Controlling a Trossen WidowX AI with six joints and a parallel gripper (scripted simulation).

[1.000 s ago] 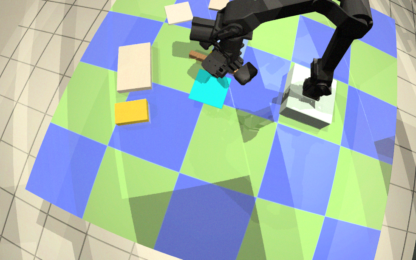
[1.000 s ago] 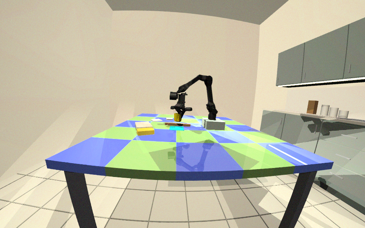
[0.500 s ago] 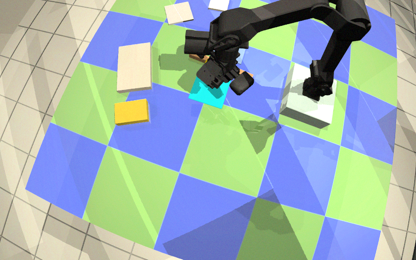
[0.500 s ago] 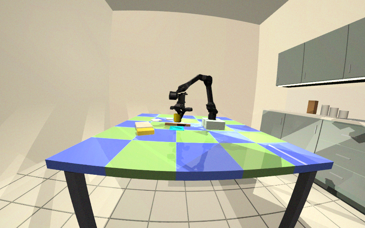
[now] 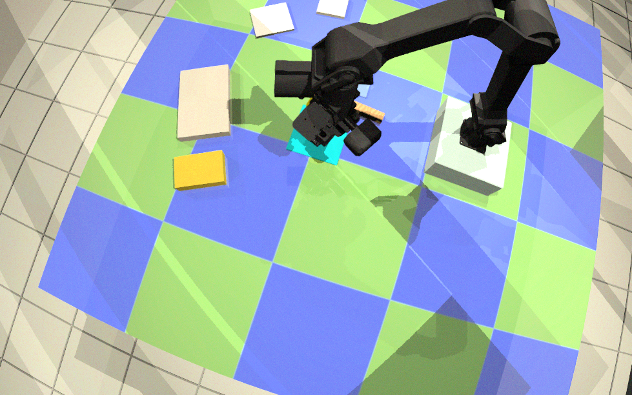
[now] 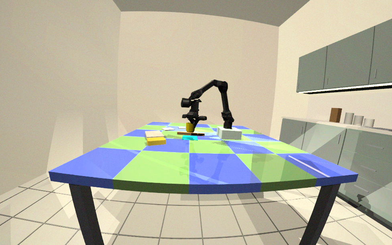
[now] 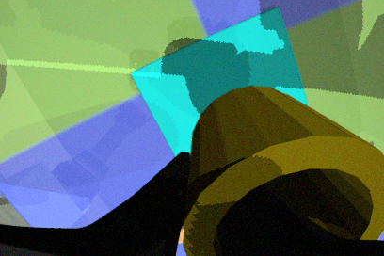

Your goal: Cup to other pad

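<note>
The dark yellow cup hangs in the air, roughly upright. My gripper is shut on its wall; in the wrist view one black finger is outside the cup and the inside is dark. I cannot make out the marbles. The cyan pad lies below the cup, partly hidden by the gripper in the top view and by the cup in the wrist view. A light blue patch, seemingly the other pad, shows behind the arm, mostly hidden.
A low wooden bar lies just behind the cyan pad. A beige block and a yellow block stand left. The arm's white base block is right. Two white tiles lie at the back.
</note>
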